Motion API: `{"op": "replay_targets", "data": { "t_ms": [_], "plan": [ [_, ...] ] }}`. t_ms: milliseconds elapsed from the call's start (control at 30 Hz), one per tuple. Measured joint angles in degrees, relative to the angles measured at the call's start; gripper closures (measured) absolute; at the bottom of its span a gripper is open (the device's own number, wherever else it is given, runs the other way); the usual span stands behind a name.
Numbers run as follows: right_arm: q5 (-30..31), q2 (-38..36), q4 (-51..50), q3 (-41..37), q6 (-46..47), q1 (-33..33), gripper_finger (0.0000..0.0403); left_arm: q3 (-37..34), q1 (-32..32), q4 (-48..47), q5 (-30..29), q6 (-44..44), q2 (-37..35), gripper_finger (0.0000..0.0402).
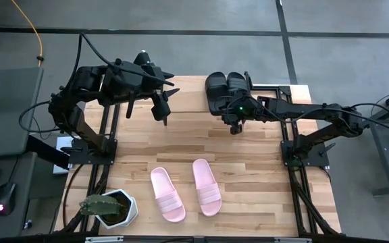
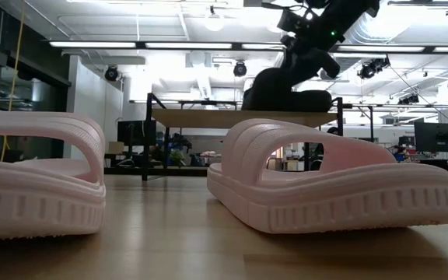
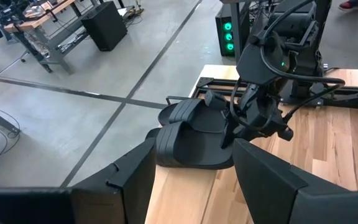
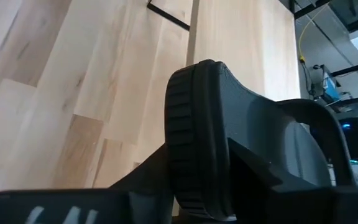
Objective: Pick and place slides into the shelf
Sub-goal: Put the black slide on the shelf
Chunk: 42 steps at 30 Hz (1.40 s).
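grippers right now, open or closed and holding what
Left gripper: open, empty, raised over the table's far left.
Right gripper: closed on a black slide at the shelf.

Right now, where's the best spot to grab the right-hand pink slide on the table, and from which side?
Grip the pink slide across its ribbed strap, coming straight down from above. It lies sole-down, clear of its twin, and the strap arches high, probably leaving room for a finger underneath.
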Motion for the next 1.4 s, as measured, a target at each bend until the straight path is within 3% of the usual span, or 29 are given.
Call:
{"op": "replay_targets", "data": {
  "t_ms": [567,1400],
  "plan": [
    [-2.7,0.1,-1.1,-0.1,1.9,0.1,0.0215,0.0,0.0,0.0,0.0,-0.5,0.0,0.0202],
    [-3.7,0.1,-4.5,-0.1,6.3,0.0,0.0146,0.0,0.0,0.3,0.0,0.0,1.2,0.0202]
  ]
}}
